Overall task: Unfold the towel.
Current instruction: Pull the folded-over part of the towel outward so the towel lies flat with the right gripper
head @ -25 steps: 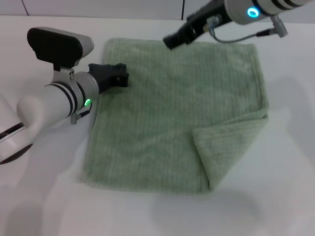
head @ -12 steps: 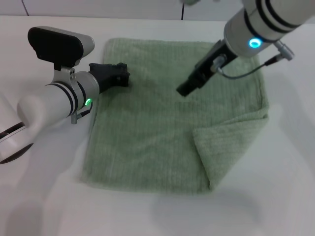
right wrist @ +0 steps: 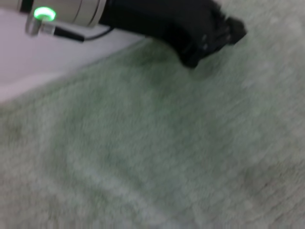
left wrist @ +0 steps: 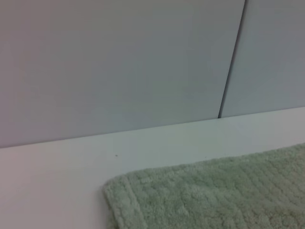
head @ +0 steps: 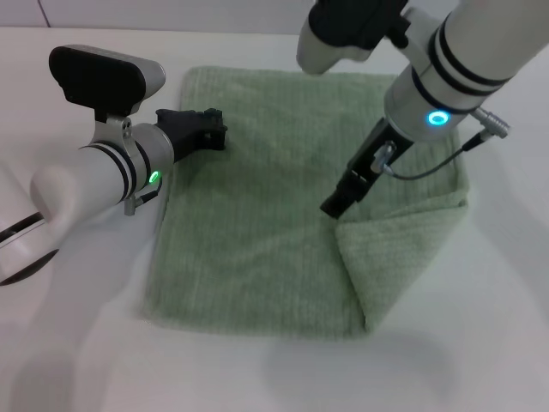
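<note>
The pale green towel (head: 257, 215) lies spread on the white table, with its near right corner folded over as a triangular flap (head: 399, 249). My right gripper (head: 333, 206) is low over the towel, its shut tip right at the flap's inner corner. My left gripper (head: 214, 129) is shut and rests on the towel near its far left corner. The left wrist view shows that corner's hemmed edge (left wrist: 214, 195). The right wrist view shows towel cloth (right wrist: 143, 143) and the left gripper (right wrist: 228, 33) farther off.
The white table (head: 480, 343) surrounds the towel on all sides. A grey wall with a dark seam (left wrist: 231, 62) stands behind the table's far edge.
My right gripper has swept from the towel's far edge toward me and down, across the middle, to the inner corner of the folded flap. The left arm and the towel have not moved.
</note>
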Robot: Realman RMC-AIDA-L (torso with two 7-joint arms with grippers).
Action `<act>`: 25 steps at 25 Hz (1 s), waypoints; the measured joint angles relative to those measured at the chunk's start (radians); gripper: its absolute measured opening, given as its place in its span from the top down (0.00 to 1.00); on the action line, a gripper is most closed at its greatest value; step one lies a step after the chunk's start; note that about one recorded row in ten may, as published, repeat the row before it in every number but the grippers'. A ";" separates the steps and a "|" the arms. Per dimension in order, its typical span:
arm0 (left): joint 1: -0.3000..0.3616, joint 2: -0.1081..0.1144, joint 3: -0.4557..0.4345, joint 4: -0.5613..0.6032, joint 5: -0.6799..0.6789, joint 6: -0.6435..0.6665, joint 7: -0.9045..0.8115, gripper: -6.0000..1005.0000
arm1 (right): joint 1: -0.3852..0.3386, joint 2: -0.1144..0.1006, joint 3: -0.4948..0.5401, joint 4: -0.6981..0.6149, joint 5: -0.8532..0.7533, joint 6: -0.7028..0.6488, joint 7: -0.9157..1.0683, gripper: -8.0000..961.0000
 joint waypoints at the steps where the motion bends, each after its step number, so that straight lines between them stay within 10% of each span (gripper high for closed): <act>1: 0.000 0.000 0.000 0.001 0.000 0.000 0.000 0.94 | 0.000 0.001 -0.007 0.002 0.001 0.012 -0.002 0.21; 25: -0.002 0.000 0.000 0.004 0.000 -0.008 0.000 0.93 | 0.014 0.007 -0.064 0.057 0.029 0.048 -0.026 0.23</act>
